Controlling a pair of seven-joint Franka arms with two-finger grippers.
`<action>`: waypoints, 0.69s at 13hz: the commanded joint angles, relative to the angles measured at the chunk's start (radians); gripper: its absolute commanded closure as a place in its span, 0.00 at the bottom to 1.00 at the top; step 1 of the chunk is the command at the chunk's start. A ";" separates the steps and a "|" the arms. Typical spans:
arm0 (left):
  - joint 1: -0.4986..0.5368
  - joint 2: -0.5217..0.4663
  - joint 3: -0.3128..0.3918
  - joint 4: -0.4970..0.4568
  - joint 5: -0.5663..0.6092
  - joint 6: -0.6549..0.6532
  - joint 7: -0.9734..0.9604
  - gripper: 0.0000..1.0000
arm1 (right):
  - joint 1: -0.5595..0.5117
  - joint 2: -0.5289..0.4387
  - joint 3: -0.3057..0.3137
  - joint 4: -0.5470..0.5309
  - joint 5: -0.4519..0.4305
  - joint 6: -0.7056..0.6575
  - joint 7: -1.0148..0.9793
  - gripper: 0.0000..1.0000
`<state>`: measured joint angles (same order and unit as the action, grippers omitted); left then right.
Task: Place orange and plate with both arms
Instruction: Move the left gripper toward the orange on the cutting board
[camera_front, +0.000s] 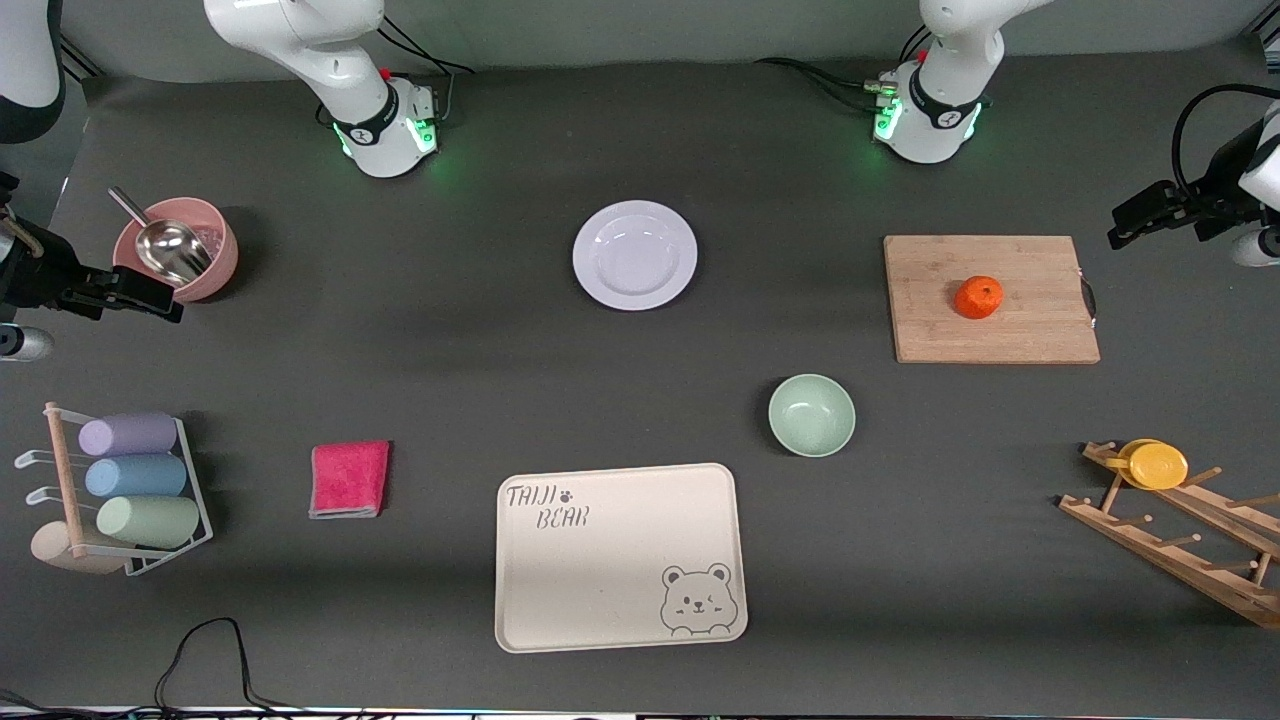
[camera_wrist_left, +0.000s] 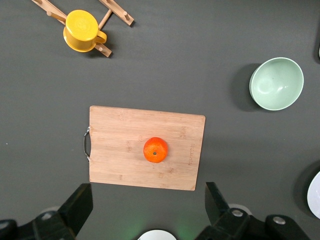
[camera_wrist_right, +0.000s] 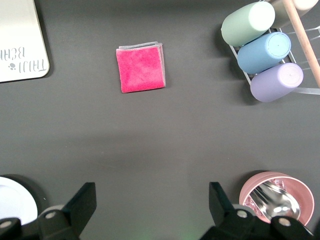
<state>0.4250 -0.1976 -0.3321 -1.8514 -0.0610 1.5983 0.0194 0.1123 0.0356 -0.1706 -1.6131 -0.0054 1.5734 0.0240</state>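
Note:
The orange (camera_front: 978, 297) (camera_wrist_left: 155, 149) rests on a wooden cutting board (camera_front: 1000, 335) (camera_wrist_left: 115, 150) toward the left arm's end of the table. The white plate (camera_front: 635, 255) lies bare mid-table, close to the robots' bases; its rim shows at the edge of both wrist views (camera_wrist_left: 316, 195) (camera_wrist_right: 12, 200). My left gripper (camera_front: 1135, 218) (camera_wrist_left: 147, 195) hangs open high above the table next to the board, holding nothing. My right gripper (camera_front: 150, 297) (camera_wrist_right: 151, 190) hangs open and empty high above the right arm's end, beside the pink bowl.
A mint bowl (camera_front: 811, 415) (camera_wrist_left: 276, 83) and a cream bear tray (camera_front: 620, 600) (camera_wrist_right: 17, 45) lie nearer the camera. A pink cloth (camera_front: 349, 478), a cup rack (camera_front: 130, 490) and a pink bowl (camera_front: 215, 265) holding a scoop sit at the right arm's end. A wooden rack (camera_front: 1170, 535) carries a yellow cup (camera_front: 1155, 465).

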 joint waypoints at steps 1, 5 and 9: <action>0.000 -0.002 0.002 0.008 0.004 -0.017 0.010 0.00 | 0.000 -0.010 0.003 -0.013 -0.022 0.008 0.016 0.00; 0.001 -0.011 0.002 -0.026 0.006 -0.017 0.031 0.00 | 0.001 -0.010 0.003 -0.016 -0.022 0.008 0.016 0.00; -0.002 -0.101 0.004 -0.292 -0.008 0.139 0.051 0.00 | 0.001 -0.011 0.005 -0.016 -0.022 0.008 0.016 0.00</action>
<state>0.4250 -0.2038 -0.3323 -1.9682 -0.0596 1.6387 0.0432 0.1123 0.0356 -0.1705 -1.6184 -0.0054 1.5744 0.0240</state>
